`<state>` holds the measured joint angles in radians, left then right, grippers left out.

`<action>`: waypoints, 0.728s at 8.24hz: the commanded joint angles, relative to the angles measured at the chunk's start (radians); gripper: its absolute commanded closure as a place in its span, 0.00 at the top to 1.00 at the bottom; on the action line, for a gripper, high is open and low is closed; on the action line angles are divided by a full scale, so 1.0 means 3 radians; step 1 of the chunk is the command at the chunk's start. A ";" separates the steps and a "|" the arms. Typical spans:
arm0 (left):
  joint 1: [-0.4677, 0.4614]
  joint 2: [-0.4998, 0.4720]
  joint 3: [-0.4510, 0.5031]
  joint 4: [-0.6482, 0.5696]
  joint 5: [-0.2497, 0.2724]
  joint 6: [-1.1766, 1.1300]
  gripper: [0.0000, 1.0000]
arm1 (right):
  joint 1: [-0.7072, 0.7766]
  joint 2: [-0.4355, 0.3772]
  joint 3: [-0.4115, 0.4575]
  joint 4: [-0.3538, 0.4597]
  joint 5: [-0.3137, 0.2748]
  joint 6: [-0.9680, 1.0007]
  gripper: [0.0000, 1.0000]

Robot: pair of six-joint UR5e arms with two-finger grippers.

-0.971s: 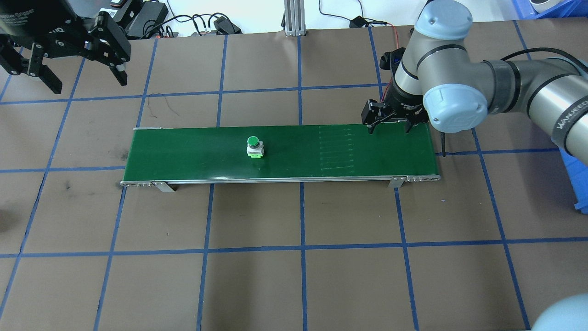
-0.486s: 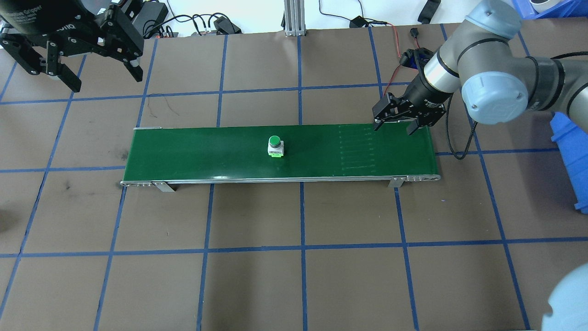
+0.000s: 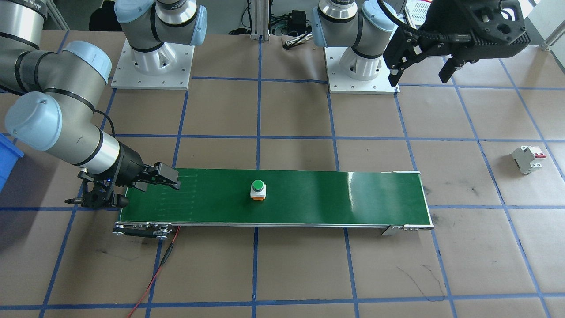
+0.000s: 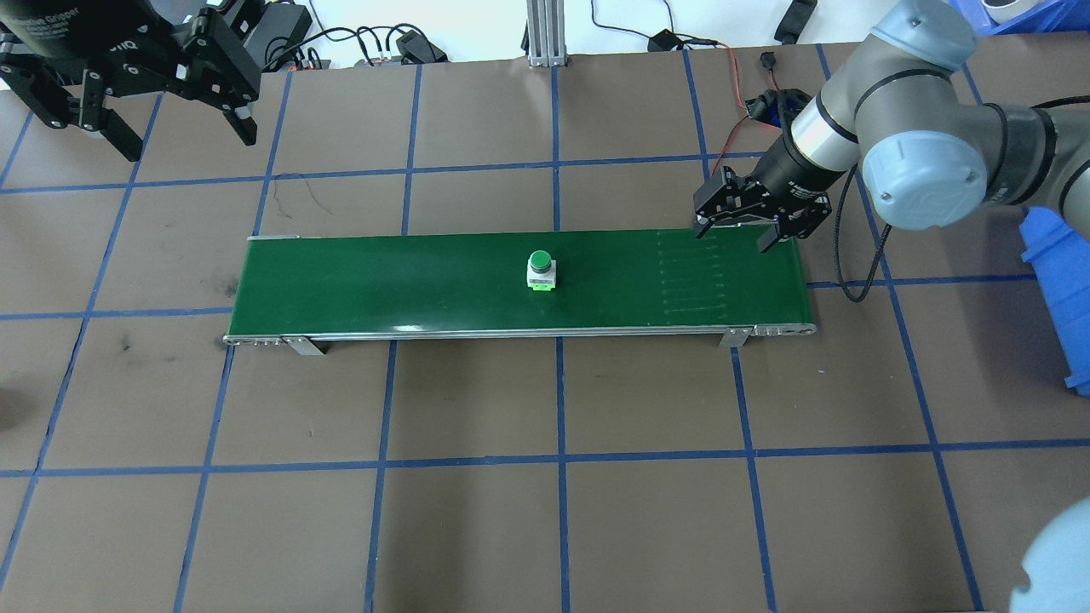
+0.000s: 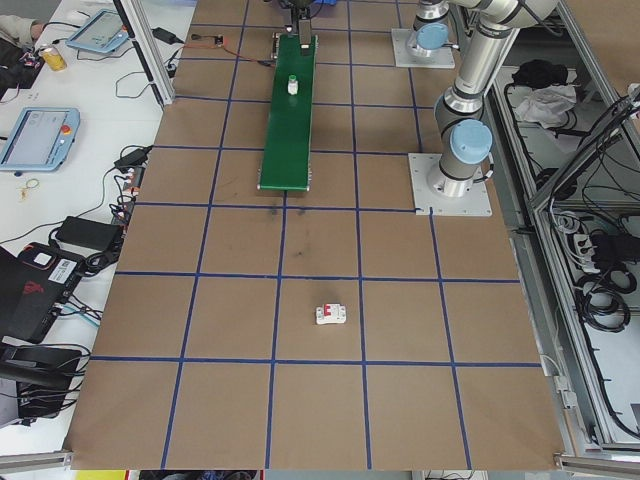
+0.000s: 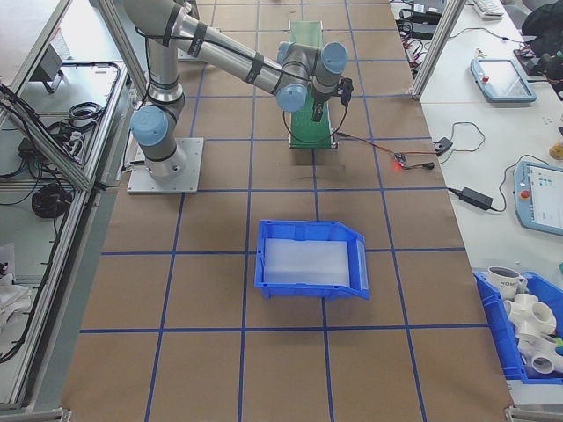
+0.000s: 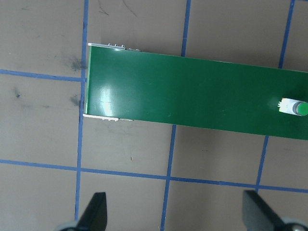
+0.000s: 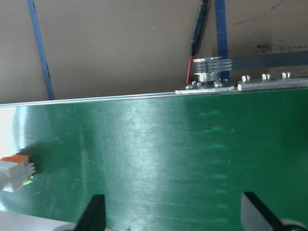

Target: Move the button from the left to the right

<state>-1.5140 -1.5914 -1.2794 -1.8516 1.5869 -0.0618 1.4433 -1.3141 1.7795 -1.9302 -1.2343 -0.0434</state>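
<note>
The button stands upright near the middle of the green belt on the bench. The right tool, fingers spread and empty, hovers at the belt's right end, well apart from the button. The left tool, also spread wide and empty, hangs high beyond the belt's left end.

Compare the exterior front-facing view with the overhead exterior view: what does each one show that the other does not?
Only the front-facing view shows the white block with a red switch lying on the table off the belt's end, and both arm bases. Only the overhead view shows a white worktop with cables beyond the table's far edge. Both show the button standing mid-belt on the green belt, the right gripper at one end, the left gripper raised, jaws open.
</note>
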 commanded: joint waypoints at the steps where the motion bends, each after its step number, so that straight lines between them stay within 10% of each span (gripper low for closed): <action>1: 0.0000 -0.0023 0.0000 0.0016 0.0013 0.0001 1.00 | 0.0118 -0.0012 -0.0046 -0.0085 -0.0002 0.0150 1.00; 6: 0.0000 -0.0018 -0.0005 0.0016 0.0008 0.0001 1.00 | 0.0517 0.0049 -0.0041 -0.0285 -0.0114 0.0777 0.98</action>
<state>-1.5140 -1.5971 -1.2808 -1.8469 1.5900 -0.0614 1.5639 -1.3082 1.7663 -2.0070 -1.2455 0.1080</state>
